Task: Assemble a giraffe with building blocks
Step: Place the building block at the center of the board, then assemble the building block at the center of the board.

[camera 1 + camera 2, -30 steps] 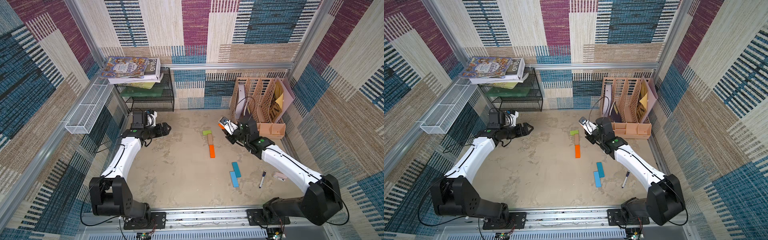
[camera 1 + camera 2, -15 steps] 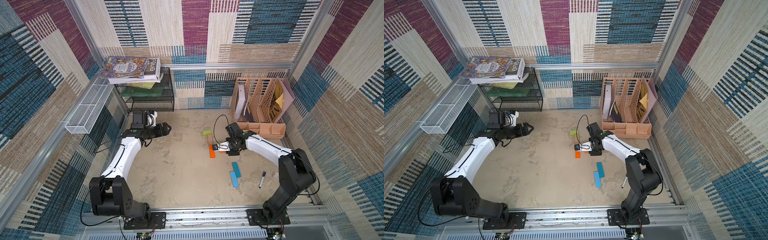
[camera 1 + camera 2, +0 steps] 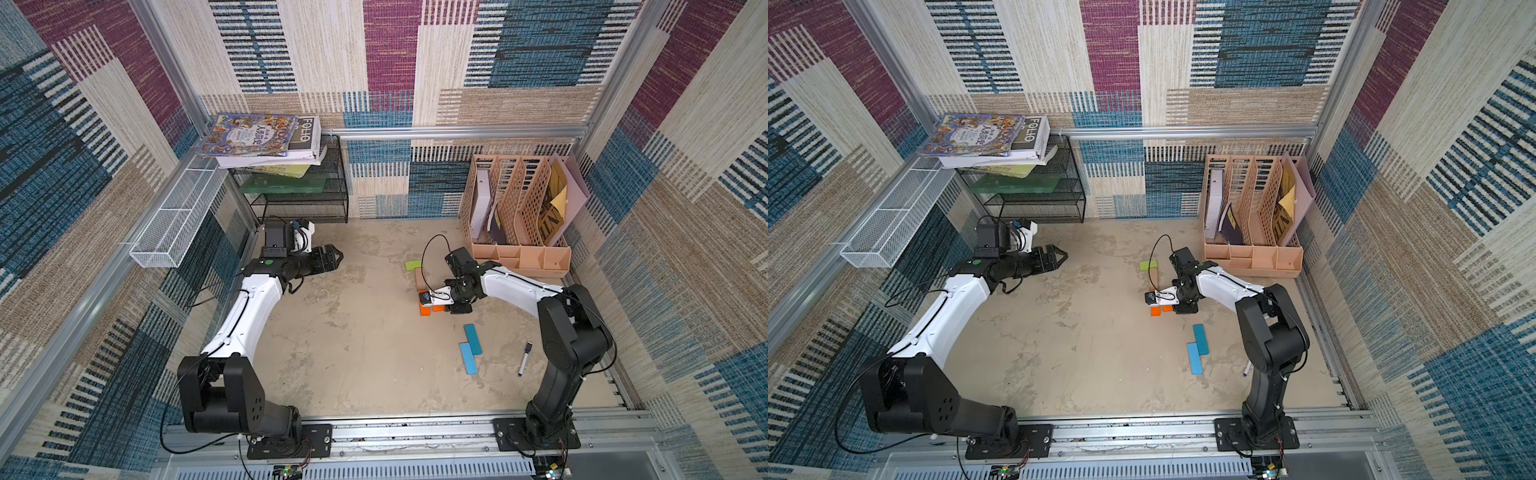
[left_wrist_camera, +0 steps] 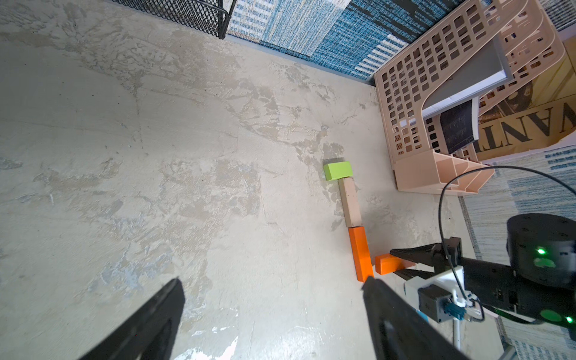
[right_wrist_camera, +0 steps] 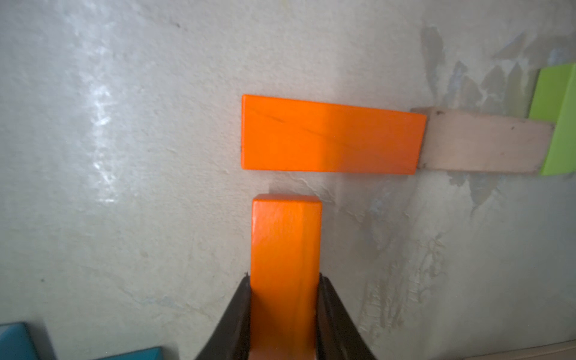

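Note:
A lime green block (image 3: pixel 412 264), a tan block (image 3: pixel 419 277) and an orange block (image 3: pixel 424 309) lie end to end in a line on the table, also seen as green (image 4: pixel 337 170), tan (image 4: pixel 349 202) and orange (image 4: pixel 360 254). My right gripper (image 5: pixel 284 280) is shut on a second orange block (image 5: pixel 286 243), held crosswise to the lying orange block (image 5: pixel 330 134); a narrow gap shows between them. Two blue blocks (image 3: pixel 472 339) (image 3: pixel 468 358) lie side by side nearer the front. My left gripper (image 4: pixel 272 280) hangs open and empty at the left (image 3: pixel 334 259).
A peach file organizer (image 3: pixel 515 224) stands at the back right, close behind the right arm. A black wire shelf (image 3: pixel 299 195) with books fills the back left, a white mesh basket (image 3: pixel 174 224) hangs on the left wall. A marker pen (image 3: pixel 524 358) lies right of the blue blocks.
My right arm has come down from beside the organizer to the lying orange block, carrying the second orange block. The left arm has not moved.

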